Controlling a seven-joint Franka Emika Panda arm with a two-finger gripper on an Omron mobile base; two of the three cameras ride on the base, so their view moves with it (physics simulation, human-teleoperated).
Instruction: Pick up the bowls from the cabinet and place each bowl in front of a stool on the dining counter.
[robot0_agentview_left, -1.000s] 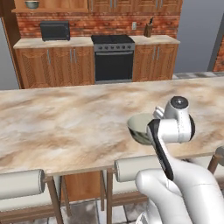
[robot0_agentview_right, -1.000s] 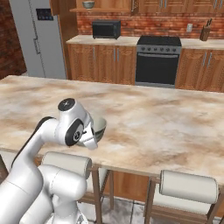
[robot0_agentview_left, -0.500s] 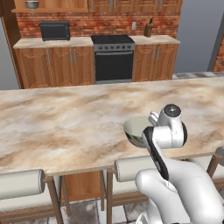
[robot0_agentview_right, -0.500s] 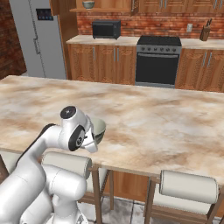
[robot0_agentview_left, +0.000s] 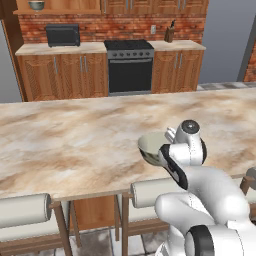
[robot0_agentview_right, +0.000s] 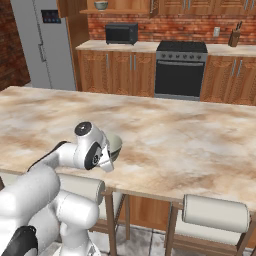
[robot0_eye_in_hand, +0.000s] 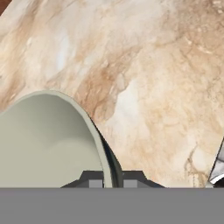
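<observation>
Lowering is my reading of the step in hand: the two-finger gripper (robot0_eye_in_hand: 113, 181) is clamped on the rim of one round grey-green ceramic bowl (robot0_agentview_left: 154, 148), one dark tip inside the pale wall and one outside, as the bottom centre of the hand view shows. The bowl sits right of centre in the left base view, low over the near edge of the beige-brown marbled stone dining counter (robot0_agentview_left: 70, 145), just above a brown wooden stool with a cream-white roll cushion (robot0_agentview_left: 150, 192) at lower centre. So the first bowl is close to its place, and the second round grey-green bowl (robot0_agentview_left: 36, 5) waits on the open warm-brown wooden wall cabinet (robot0_agentview_left: 62, 6) at the upper left of the frame.

The next move, I judge, calls for setting the foot flat on the stone, parting the fingers and lifting off the rim without tipping the bowl, then going to the shelf for the other.

Whether the bowl touches the stone or hangs just above it cannot be told: the white arm (robot0_agentview_right: 90, 150) covers most of it in the right base view, and its foot is hidden everywhere. The hand view cuts the bowl at the left and bottom edges. The shelf bowl is small and its pattern unreadable.
</observation>
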